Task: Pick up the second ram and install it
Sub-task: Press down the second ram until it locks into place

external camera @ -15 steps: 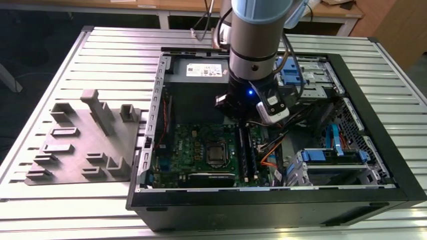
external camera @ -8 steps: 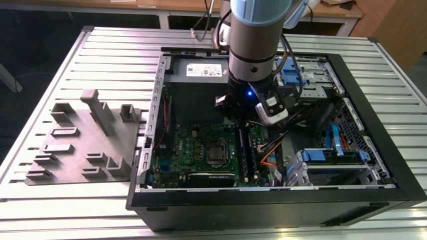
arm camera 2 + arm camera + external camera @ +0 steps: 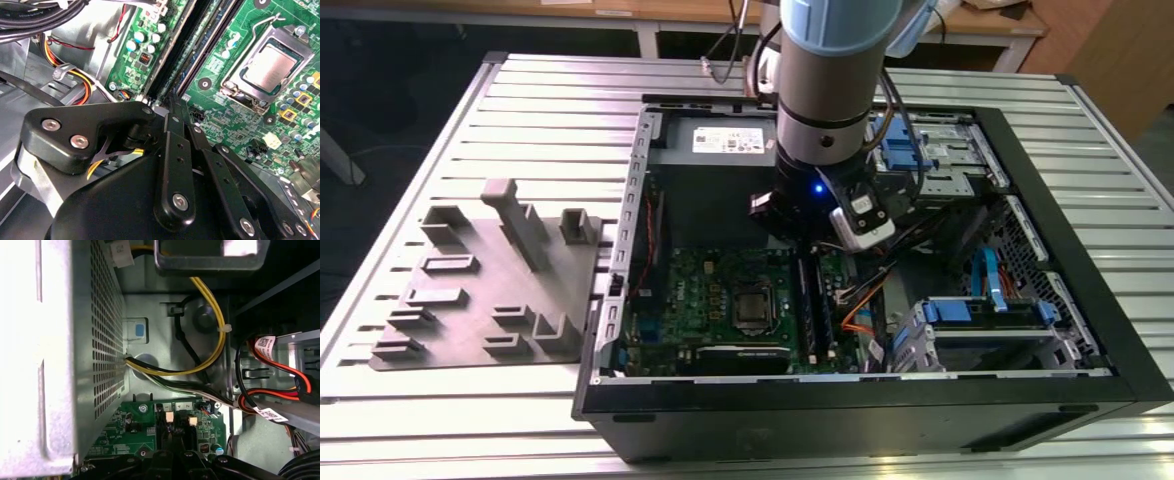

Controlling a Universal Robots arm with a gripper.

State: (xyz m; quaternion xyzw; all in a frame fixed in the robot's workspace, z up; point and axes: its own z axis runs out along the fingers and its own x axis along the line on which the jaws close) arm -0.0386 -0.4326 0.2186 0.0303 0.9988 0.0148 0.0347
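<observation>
My gripper (image 3: 819, 250) is down inside the open computer case, over the far end of the long black memory slots (image 3: 817, 305) on the green motherboard (image 3: 707, 300). In the second wrist view the black fingers (image 3: 170, 130) come together to a narrow tip, shut, right at the end of the slots (image 3: 197, 35). A thin dark strip stands along the slots (image 3: 809, 310); I cannot tell whether it is the second ram. No stick shows between the fingers. In the first wrist view the gripper (image 3: 172, 456) sits just before the tan slot latches (image 3: 169, 416).
The processor socket (image 3: 267, 67) lies beside the slots. A grey power supply (image 3: 75, 355) and yellow, black and red cables (image 3: 210, 325) crowd the case around the wrist. Blue drive bays (image 3: 987, 310) sit at the exterior view's right. A grey parts holder (image 3: 494, 290) rests on the table outside the case.
</observation>
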